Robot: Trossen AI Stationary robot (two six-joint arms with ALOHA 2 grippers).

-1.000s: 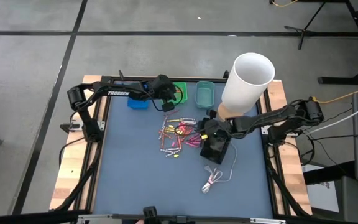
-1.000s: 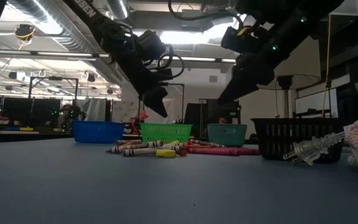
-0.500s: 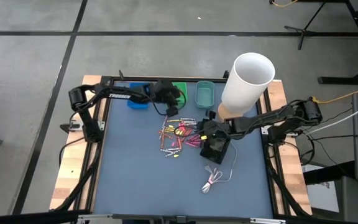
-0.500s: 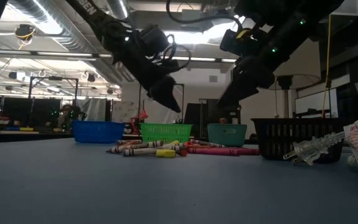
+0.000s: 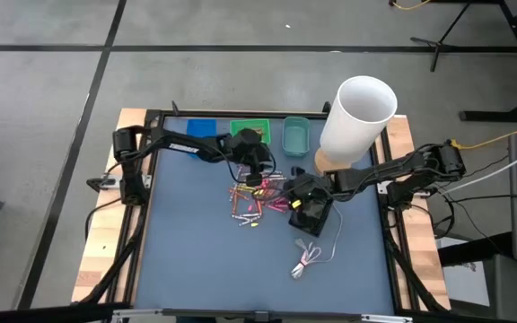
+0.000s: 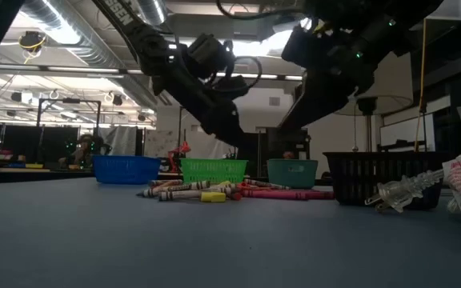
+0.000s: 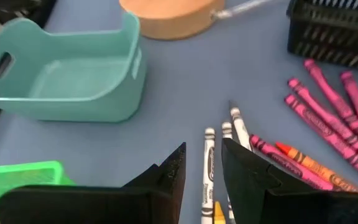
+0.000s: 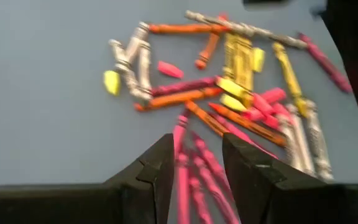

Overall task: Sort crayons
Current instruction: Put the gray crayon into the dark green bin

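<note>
The crayons (image 5: 260, 196) are pink, red, orange, yellow and white, lying on a blue-grey tabletop (image 5: 187, 260). Beside them sits a black mesh basket (image 5: 314, 215). Behind the crayons stand a blue tray (image 5: 202, 128), a green tray (image 5: 250, 127) and a teal tray (image 5: 295, 136). A white tube (image 5: 357, 119) rises from a tan wooden base (image 7: 169, 14).

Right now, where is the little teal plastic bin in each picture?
High view: teal plastic bin at the table's far edge, right of the green bin.
Low view: right of centre, again beside the green bin.
Left wrist view: upper left.
Right wrist view: not visible.
</note>
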